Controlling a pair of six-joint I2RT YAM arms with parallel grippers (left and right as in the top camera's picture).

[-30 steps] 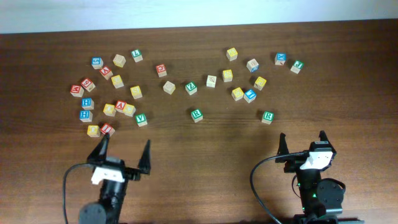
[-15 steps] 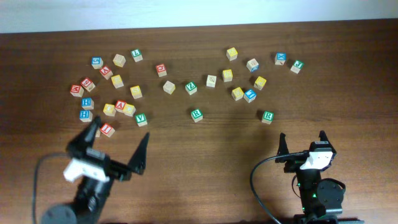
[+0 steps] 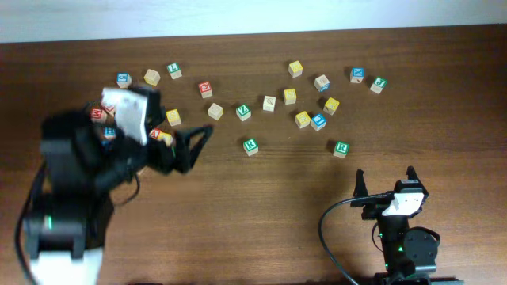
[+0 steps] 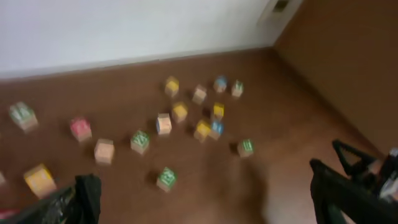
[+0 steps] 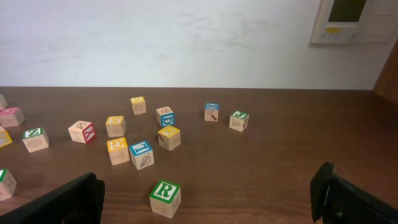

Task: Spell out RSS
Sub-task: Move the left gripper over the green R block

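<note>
Overhead: the left gripper is a blur at centre left, over the left-hand cluster of cubes, with its fingers spread and nothing between them. The right gripper sits at lower right, jaws wide and empty. The middle R cube and the right R cube lie apart on the table. The yellow cubes are scattered above them, their letters unreadable.

Left wrist: the view is blurred. The middle R cube sits at lower centre.

Right wrist: the right R cube sits at bottom centre, ahead of the open fingers.
</note>
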